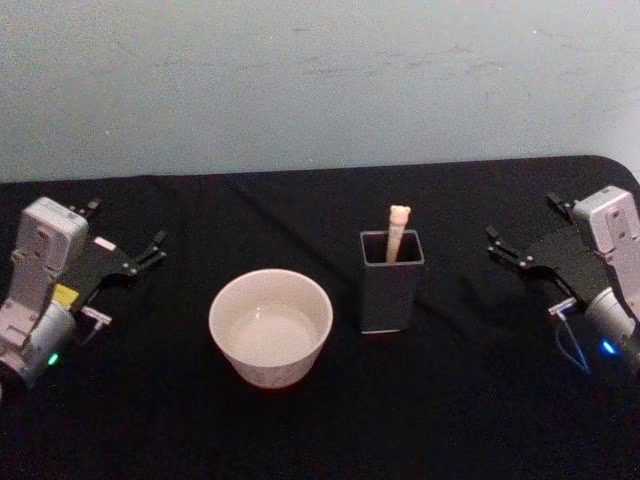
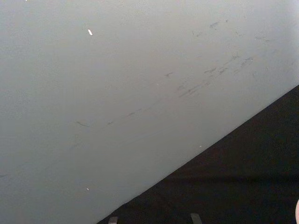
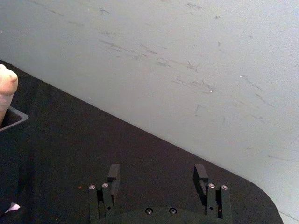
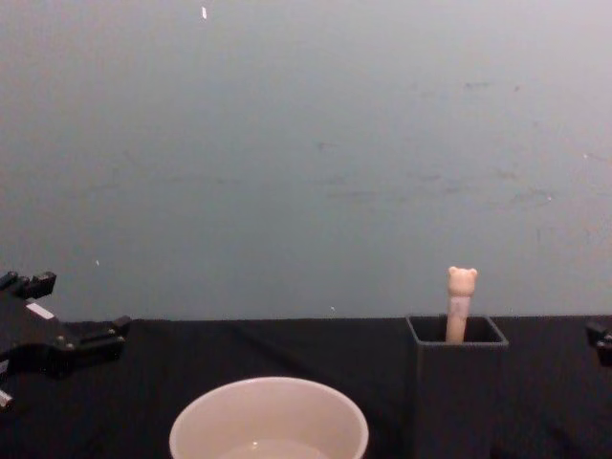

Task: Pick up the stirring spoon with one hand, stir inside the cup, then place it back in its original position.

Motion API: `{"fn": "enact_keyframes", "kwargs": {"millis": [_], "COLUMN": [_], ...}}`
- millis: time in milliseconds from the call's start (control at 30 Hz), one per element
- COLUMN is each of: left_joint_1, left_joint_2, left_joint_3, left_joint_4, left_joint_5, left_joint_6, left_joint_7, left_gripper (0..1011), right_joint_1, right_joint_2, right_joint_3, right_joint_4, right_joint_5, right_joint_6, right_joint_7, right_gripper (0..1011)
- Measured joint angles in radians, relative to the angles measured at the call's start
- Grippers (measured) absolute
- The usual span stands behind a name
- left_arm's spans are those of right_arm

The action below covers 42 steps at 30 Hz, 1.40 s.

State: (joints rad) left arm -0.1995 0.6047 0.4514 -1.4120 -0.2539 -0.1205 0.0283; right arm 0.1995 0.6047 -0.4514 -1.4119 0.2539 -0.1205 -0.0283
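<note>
stirring spoon (image 1: 398, 232): upright in dark holder (image 1: 392, 295) | cup (image 1: 270, 327): cream-white, beside holder

Dim, even light; the black table (image 1: 450, 420) swallows shadows.

**Layout of the work surface.** The black cloth-covered table (image 1: 320, 440) meets the pale grey wall (image 1: 320, 80) at its far edge. The wide round cream-white cup (image 1: 270, 327) stands left of centre, toward the near side. To its right, and slightly farther back, stands the dark grey square holder (image 1: 391, 285), near the cup but not touching it. The thin beige stirring spoon with a bear-head top (image 1: 398, 228) stands in the holder, its head above the rim. The left gripper (image 1: 128, 225) sits at the table's left side, well apart from the cup. The right gripper (image 1: 522, 218) sits at the right side, well apart from the holder. Both grippers point inward and toward the far edge.
</note>
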Motion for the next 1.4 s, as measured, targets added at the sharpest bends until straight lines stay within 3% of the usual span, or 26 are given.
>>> {"fn": "enact_keyframes", "kwargs": {"millis": [1400], "left_joint_1": [0.000], "left_joint_2": [0.000], "left_joint_3": [0.000], "left_joint_4": [0.000], "left_joint_5": [0.000], "left_joint_6": [0.000], "left_joint_7": [0.000], "left_gripper": [1001], "right_joint_1": [0.000], "right_joint_2": [0.000], "right_joint_3": [0.000], "right_joint_4": [0.000], "right_joint_5": [0.000], "right_joint_6": [0.000], "right_joint_7": [0.000], "right_gripper": [1002]}}
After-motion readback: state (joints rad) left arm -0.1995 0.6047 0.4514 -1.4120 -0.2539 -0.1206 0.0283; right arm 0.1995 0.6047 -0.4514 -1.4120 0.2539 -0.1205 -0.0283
